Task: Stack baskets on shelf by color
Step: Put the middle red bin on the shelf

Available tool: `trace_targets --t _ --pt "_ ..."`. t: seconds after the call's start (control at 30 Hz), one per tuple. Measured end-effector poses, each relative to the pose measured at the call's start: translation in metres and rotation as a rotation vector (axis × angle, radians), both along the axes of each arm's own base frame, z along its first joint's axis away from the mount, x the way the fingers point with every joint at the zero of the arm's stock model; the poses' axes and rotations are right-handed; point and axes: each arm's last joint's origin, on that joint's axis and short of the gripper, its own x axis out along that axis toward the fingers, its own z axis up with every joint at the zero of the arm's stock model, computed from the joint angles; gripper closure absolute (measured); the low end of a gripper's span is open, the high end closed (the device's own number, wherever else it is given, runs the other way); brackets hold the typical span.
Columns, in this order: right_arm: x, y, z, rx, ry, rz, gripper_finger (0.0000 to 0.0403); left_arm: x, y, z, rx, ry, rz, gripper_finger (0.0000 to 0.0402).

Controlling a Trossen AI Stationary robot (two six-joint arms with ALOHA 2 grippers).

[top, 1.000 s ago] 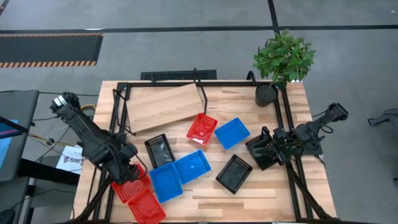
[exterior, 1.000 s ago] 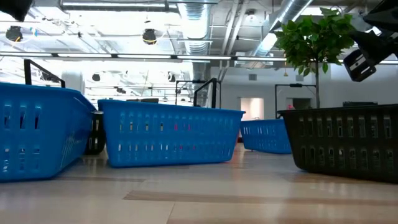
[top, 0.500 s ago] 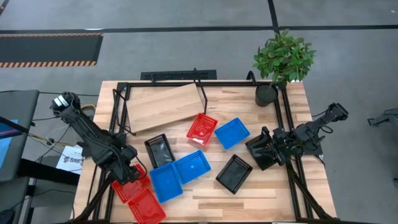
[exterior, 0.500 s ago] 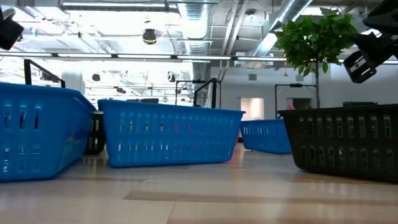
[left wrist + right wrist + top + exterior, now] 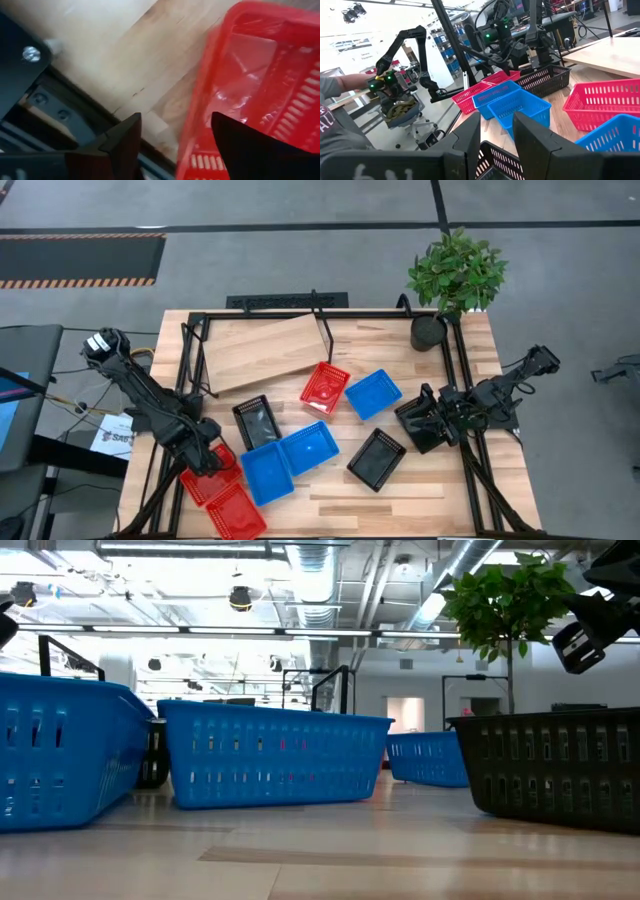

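My left gripper (image 5: 208,458) points down at the table's near left corner, open. Its fingers stand on either side of one wall (image 5: 197,117) of a red basket (image 5: 205,480), one inside and one outside. A second red basket (image 5: 237,512) lies beside it, and a third (image 5: 325,388) below the shelf (image 5: 262,350), a tilted plywood board. Blue baskets (image 5: 266,473) (image 5: 310,448) (image 5: 373,394) and black ones (image 5: 256,421) (image 5: 376,458) rest on the tabletop. My right gripper (image 5: 422,420) waits level at the right, open, a black basket's rim (image 5: 495,159) below its fingers.
A potted plant (image 5: 455,275) stands at the far right corner. Black frame rails (image 5: 462,380) run along the table's sides. Bare tabletop (image 5: 400,500) lies along the near edge. Beyond the table, a person's sleeve (image 5: 335,85) shows in the right wrist view.
My left gripper has come down toward the red basket at the near left corner and tipped more steeply downward. The baskets have stayed where they were.
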Motion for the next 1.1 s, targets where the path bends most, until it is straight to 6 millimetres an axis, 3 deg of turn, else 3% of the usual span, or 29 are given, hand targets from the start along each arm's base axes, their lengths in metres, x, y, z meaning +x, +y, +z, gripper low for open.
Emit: trace_targets --t 0.47,0.8,1.1 --pt "0.000 0.000 0.000 -0.002 0.000 0.000 0.0268 0.002 0.002 0.000 0.057 -0.066 0.009 0.0393" --pt "0.000 0.000 0.000 -0.002 0.001 0.000 0.0269 -0.002 0.004 0.004 0.044 0.004 0.172 0.0400" --pt "0.000 0.000 0.000 -0.002 0.001 0.000 0.0269 -0.005 0.008 0.057 0.049 0.016 0.383 0.0401"
